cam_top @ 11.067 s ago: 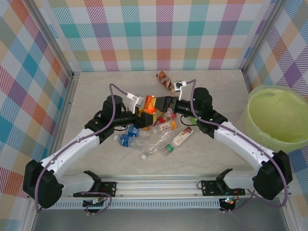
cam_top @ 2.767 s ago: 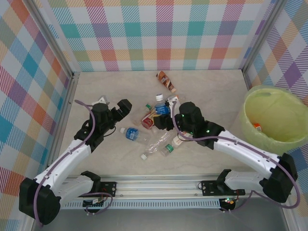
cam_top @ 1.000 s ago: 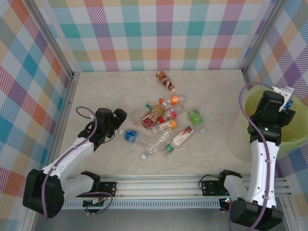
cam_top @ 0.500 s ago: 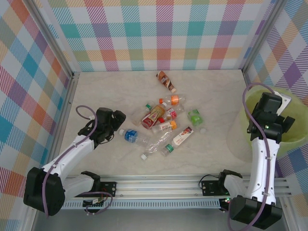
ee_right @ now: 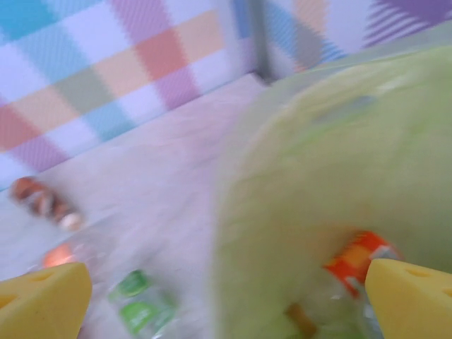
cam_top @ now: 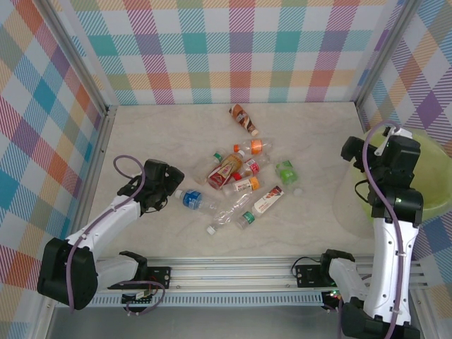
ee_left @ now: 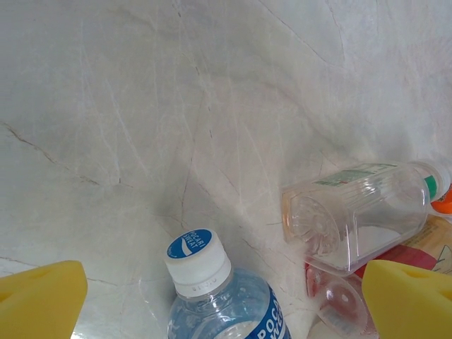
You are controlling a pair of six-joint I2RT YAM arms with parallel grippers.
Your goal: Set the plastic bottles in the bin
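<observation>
Several plastic bottles lie in a loose cluster mid-table: a red-labelled one [cam_top: 224, 169], a green one [cam_top: 286, 171], a crushed clear one [cam_top: 226, 215] and a blue-labelled one [cam_top: 191, 200]. A brownish bottle [cam_top: 242, 119] lies alone near the back wall. My left gripper [cam_top: 171, 188] is open and low, its yellow fingertips [ee_left: 39, 300] either side of the blue-labelled bottle's white cap [ee_left: 198, 258] without touching it. My right gripper [cam_top: 357, 150] hangs open and empty over the left rim of the bin [cam_top: 434, 201]. An orange-labelled bottle [ee_right: 360, 258] lies inside the bin [ee_right: 339, 155].
Checked walls close the table at the back and both sides. A metal rail [cam_top: 233, 272] runs along the near edge between the arm bases. A clear square-sided bottle [ee_left: 360, 212] lies just right of the blue-labelled one. Bare tabletop [cam_top: 155, 134] stretches at the back left.
My right gripper has opened over the bin and the blue-labelled bottle it carried is gone from its jaws; the wrist has swung left. The left gripper moved left and down.
</observation>
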